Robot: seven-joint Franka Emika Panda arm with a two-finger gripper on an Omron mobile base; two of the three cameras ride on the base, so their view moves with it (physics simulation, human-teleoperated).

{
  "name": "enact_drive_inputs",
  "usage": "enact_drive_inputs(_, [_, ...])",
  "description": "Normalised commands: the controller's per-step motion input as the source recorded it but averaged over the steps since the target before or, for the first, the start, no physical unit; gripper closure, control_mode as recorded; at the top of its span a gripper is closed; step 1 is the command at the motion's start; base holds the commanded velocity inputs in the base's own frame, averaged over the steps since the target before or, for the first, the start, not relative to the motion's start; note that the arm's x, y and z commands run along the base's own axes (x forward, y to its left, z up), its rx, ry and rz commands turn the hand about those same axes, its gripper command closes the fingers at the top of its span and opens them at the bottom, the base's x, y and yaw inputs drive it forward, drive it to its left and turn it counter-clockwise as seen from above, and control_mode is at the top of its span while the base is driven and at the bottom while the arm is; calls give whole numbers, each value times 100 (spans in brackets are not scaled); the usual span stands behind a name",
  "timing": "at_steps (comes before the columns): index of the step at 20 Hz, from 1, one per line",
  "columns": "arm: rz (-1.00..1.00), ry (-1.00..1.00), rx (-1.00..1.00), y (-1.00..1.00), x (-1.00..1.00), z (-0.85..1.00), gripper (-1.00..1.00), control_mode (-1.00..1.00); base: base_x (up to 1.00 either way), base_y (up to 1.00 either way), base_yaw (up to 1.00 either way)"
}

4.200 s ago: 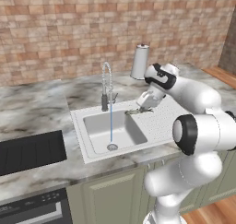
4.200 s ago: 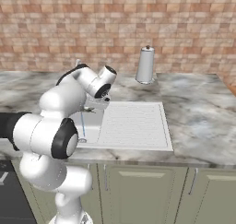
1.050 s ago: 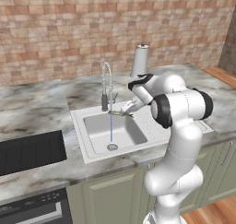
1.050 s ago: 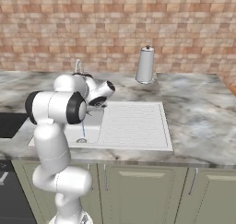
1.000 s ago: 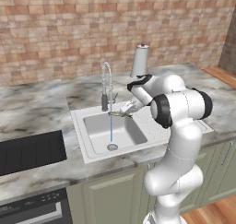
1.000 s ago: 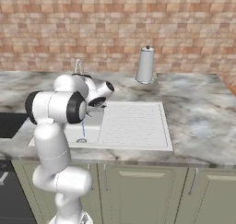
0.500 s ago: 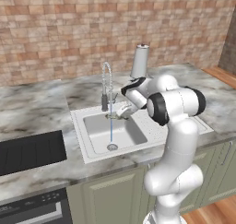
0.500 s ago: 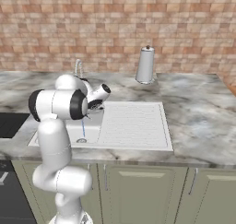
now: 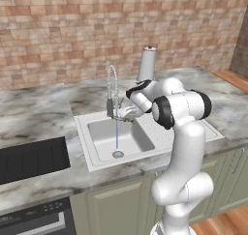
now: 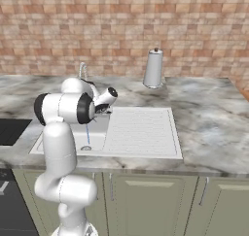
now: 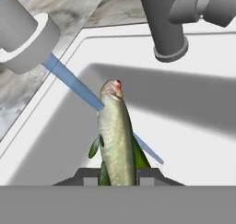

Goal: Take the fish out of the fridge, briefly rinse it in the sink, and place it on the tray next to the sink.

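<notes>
Two finger tips of the gripper (image 11: 118,176) clamp the fish (image 11: 116,135), which points ahead into the blue water stream (image 11: 73,82) over the sink (image 11: 193,126) basin. Just beyond it stands the faucet (image 9: 113,95); further back, the paper-towel roll (image 9: 147,64).
</notes>
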Motion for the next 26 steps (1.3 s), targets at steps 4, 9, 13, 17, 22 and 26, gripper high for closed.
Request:
enact_drive_inputs(4, [-13,-4,0,0,13,0,100,-100,0,0,0])
enact_drive_inputs(9, [-14,-3,0,0,19,0,100,-100,0,0,0])
enact_drive_inputs(13, [-9,-1,0,0,14,0,100,-100,0,0,0])
enact_drive_inputs(17, [0,8,0,11,-12,0,100,-100,0,0,0])
enact_drive_inputs(22, [0,1,0,16,-77,0,100,-100,0,0,0])
enact_drive_inputs(26, [0,1,0,13,-38,0,100,-100,0,0,0])
